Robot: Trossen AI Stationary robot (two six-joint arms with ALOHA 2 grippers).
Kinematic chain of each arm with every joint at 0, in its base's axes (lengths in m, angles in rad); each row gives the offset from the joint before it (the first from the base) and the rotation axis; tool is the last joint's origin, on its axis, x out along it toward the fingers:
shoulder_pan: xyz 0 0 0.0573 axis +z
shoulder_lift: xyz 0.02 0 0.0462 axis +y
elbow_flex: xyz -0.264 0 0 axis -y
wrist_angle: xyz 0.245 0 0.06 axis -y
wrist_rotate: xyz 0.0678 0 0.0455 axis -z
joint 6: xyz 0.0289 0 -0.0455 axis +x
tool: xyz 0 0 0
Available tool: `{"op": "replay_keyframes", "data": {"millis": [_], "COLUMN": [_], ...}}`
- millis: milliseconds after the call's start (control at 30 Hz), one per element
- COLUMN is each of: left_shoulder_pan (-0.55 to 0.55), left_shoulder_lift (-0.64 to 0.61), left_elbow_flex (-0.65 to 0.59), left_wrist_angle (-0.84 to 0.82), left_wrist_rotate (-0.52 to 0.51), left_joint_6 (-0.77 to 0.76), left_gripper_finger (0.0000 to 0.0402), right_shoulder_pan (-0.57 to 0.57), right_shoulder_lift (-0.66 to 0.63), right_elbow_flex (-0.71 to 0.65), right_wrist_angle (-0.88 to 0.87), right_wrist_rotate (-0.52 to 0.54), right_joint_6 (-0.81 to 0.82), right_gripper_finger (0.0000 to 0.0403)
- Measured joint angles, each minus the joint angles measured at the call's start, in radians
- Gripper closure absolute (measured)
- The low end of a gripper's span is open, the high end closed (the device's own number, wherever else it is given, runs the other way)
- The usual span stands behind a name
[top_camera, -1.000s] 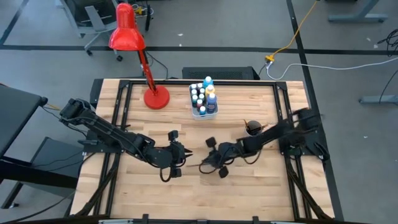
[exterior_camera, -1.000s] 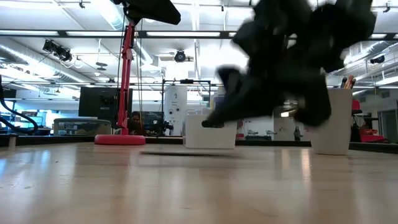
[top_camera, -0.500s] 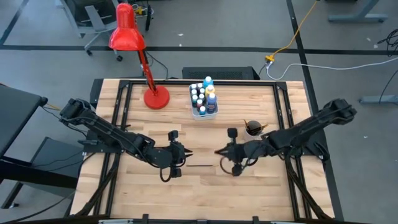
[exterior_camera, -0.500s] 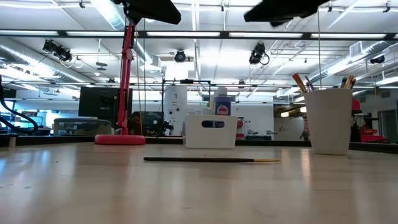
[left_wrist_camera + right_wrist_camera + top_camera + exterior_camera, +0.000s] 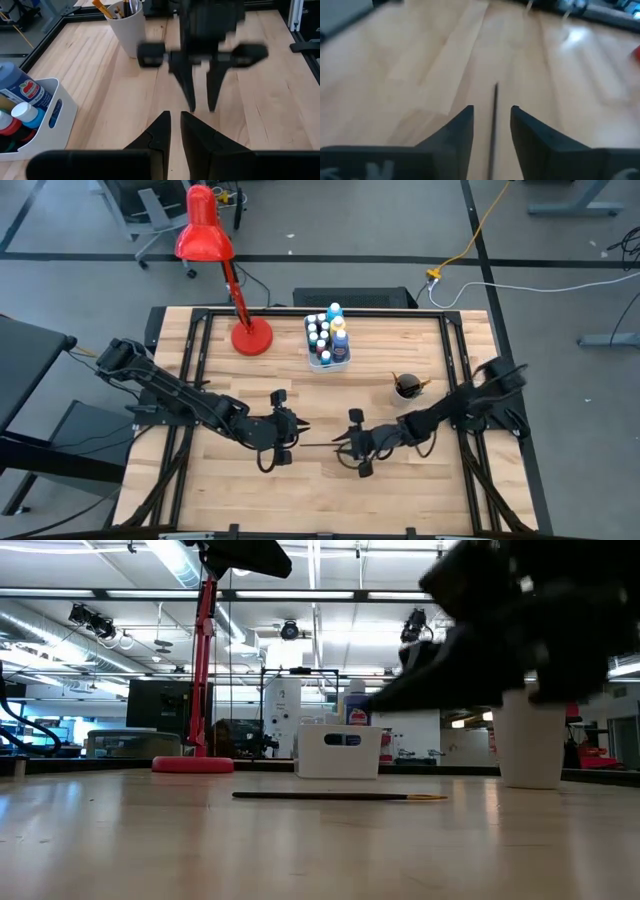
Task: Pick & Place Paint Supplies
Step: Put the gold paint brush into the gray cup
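Note:
A thin dark paintbrush [image 5: 318, 445] lies flat on the wooden table between my two grippers; the low view shows its pale tip pointing right [image 5: 340, 796]. My right gripper [image 5: 342, 448] hangs low at the brush's right end. It is open, with one finger on each side of the brush [image 5: 495, 115], and I see no touch. My left gripper [image 5: 297, 430] waits just left of the brush, with a narrow gap between its fingertips [image 5: 175, 120] and nothing in it. Small white-capped paint bottles stand in a white tub [image 5: 328, 342].
A white cup [image 5: 407, 387] holding several brushes stands right of centre, behind the right arm. A red desk lamp has its base [image 5: 250, 338] at the far left. Bare wood lies along the table's near side.
My right gripper was low by the brush, then rose and drew back slightly to the right. It has now come back down and to the left, to the brush's right end. The brush has stayed flat on the table. My left arm has kept still.

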Motion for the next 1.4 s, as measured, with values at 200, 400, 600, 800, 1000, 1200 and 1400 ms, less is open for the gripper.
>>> {"op": "replay_keyframes", "data": {"millis": [200, 400, 600, 800, 1000, 1200, 1400], "left_shoulder_pan": [0.0, 0.0, 0.0, 0.0, 0.0, 0.0, 0.0], "left_shoulder_lift": [0.0, 0.0, 0.0, 0.0, 0.0, 0.0, 0.001], "left_elbow_flex": [0.0, 0.0, 0.0, 0.0, 0.0, 0.0, 0.0], "left_wrist_angle": [0.0, 0.0, 0.0, 0.0, -0.001, 0.0, 0.0], "left_wrist_rotate": [0.0, 0.004, 0.004, 0.004, 0.006, 0.007, 0.006], "left_joint_6": [0.0, 0.0, 0.03, 0.063, 0.083, 0.136, 0.155], "left_gripper_finger": [0.0349, 0.0349, 0.0349, 0.0349, 0.0349, 0.0349, 0.0349], "right_shoulder_pan": [-0.019, -0.047, -0.044, -0.061, -0.086, -0.089, -0.087], "right_shoulder_lift": [0.217, 0.355, 0.472, 0.522, 0.522, 0.474, 0.254], "right_elbow_flex": [0.001, 0.001, 0.005, 0.033, 0.045, 0.037, 0.031], "right_wrist_angle": [0.193, 0.324, 0.502, 0.544, 0.523, 0.485, 0.245], "right_wrist_rotate": [0.021, -0.022, 0.083, 0.077, -0.043, -0.04, 0.009], "right_joint_6": [0.012, 0.156, 0.178, 0.207, 0.188, 0.193, 0.075], "right_gripper_finger": [0.0258, 0.0256, 0.0256, 0.0289, 0.0386, 0.0395, 0.0402]}}
